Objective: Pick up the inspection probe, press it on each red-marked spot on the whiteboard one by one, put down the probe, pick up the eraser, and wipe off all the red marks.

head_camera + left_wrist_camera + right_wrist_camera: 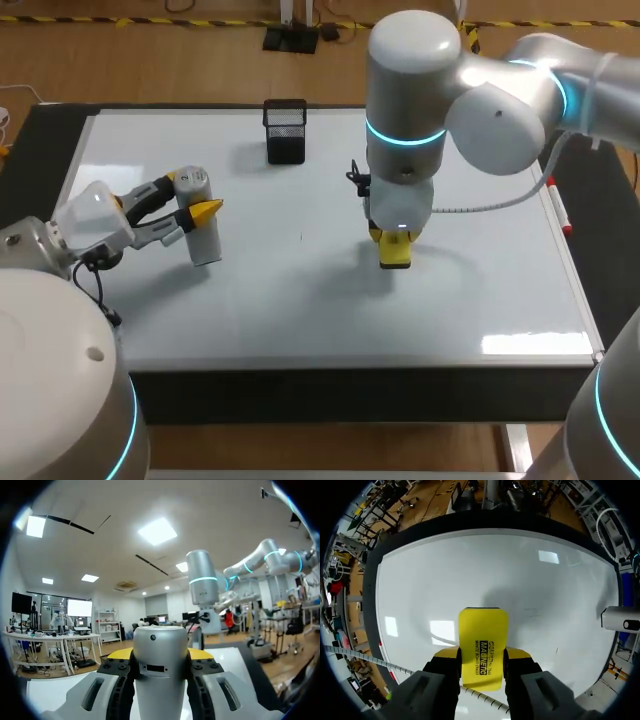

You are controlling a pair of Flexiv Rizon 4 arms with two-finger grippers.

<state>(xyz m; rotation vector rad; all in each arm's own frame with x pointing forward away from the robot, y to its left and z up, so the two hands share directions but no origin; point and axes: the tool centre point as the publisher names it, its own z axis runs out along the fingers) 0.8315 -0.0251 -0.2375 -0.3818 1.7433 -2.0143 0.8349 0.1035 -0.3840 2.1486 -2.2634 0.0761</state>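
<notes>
The silver cylindrical probe [204, 243] is held upright above the whiteboard [300, 300] at its left side, and my left gripper [193, 198] is shut on its upper part. In the left wrist view the probe [160, 680] fills the gap between the yellow tips of the left gripper [160, 655]. Near the board's middle, my right gripper [395, 236] points straight down, shut on the yellow eraser [396, 254], which is held up off the board. The right wrist view shows the eraser [483, 635] clamped by the right gripper [482, 655]. I see no red marks on the board.
A black mesh pen holder [286, 130] stands at the back of the board. A red marker [558, 205] lies along the right edge. The probe's lower end shows off to the side in the right wrist view.
</notes>
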